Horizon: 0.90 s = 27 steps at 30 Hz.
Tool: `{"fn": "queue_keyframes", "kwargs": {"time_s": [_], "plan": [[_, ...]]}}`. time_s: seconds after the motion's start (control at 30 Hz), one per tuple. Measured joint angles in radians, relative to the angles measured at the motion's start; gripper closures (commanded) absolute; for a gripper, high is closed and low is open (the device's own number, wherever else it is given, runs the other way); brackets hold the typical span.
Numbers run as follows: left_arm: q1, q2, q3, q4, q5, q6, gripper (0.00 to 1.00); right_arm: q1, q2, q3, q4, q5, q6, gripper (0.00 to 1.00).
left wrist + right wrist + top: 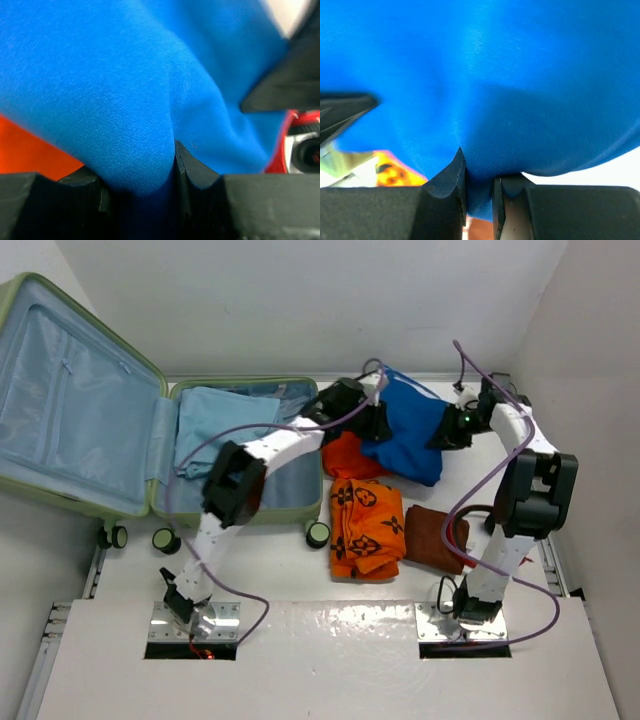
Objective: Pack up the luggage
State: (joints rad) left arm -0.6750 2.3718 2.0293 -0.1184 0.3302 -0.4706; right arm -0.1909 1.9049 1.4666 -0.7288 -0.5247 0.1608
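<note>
The pale-green luggage (pixel 160 390) lies open at the left, lid up, with a light-blue folded cloth (pixel 215 425) in its base. A bright blue garment (pixel 410 435) hangs between my two grippers, right of the luggage. My left gripper (pixel 372 412) is shut on its left edge; the blue cloth (pixel 150 100) fills the left wrist view, pinched between the fingers (pixel 192 165). My right gripper (pixel 452 430) is shut on its right edge; the blue cloth (pixel 495 85) is clamped between the fingers (pixel 451 175).
An orange patterned garment (pixel 365 525) lies folded on the table below the blue one, with a plain orange piece (pixel 350 455) behind it. A brown folded cloth (pixel 435 537) lies to its right. Purple cables loop over both arms. Walls enclose the table.
</note>
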Motion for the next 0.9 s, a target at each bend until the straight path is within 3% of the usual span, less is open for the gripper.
{"fn": "queue_keyframes", "kwargs": {"time_s": [0.2, 0.47, 0.63, 0.9], "plan": [[0.1, -0.457, -0.365, -0.003, 0.005, 0.026, 1.0, 0.159, -0.026, 0.071, 0.013, -0.111, 0.074, 1.0], [0.324, -0.863, -0.76, -0.066, 0.011, 0.041, 1.0, 0.427, -0.01, 0.217, 0.055, -0.186, 0.136, 1.0], [0.416, -0.991, -0.943, -0.122, -0.03, 0.072, 1.0, 0.564, 0.127, 0.333, 0.014, -0.185, 0.135, 1.0], [0.541, -1.048, -1.075, -0.176, -0.087, 0.131, 1.0, 0.681, 0.338, 0.571, -0.015, -0.181, 0.164, 1.0]]}}
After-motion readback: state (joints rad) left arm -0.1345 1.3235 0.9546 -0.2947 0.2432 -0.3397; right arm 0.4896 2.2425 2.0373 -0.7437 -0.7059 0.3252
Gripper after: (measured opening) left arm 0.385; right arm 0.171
